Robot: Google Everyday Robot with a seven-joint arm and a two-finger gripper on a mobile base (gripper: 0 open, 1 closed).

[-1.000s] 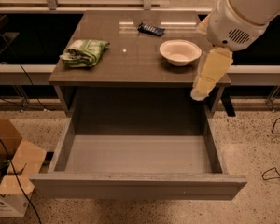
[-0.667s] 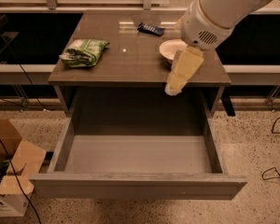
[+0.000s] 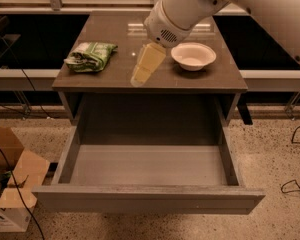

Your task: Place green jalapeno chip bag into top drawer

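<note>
Over the front part of the brown cabinet top [image 3: 110,31] my gripper [image 3: 143,72] hangs, pale and pointing down, its tip well above the surface near the front edge. Whether it is spread or closed I cannot tell, but nothing shows in its hold. Off to the left of my gripper as the camera sees it, well apart and at about the same depth on the top, lies the green jalapeno chip bag [image 3: 90,56], crumpled and flat on its side near the left edge. On the opposite side, just beside my wrist and nearer than the bag, sits the white bowl [image 3: 193,55], upright. Below my gripper and forward of it, toward the camera, the top drawer [image 3: 150,200] stands pulled far out, its grey floor showing and its plain front panel lowest in view. Farther down and left of my gripper, on the speckled floor beside the drawer's corner, rests an open cardboard box [image 3: 12,176].
</note>
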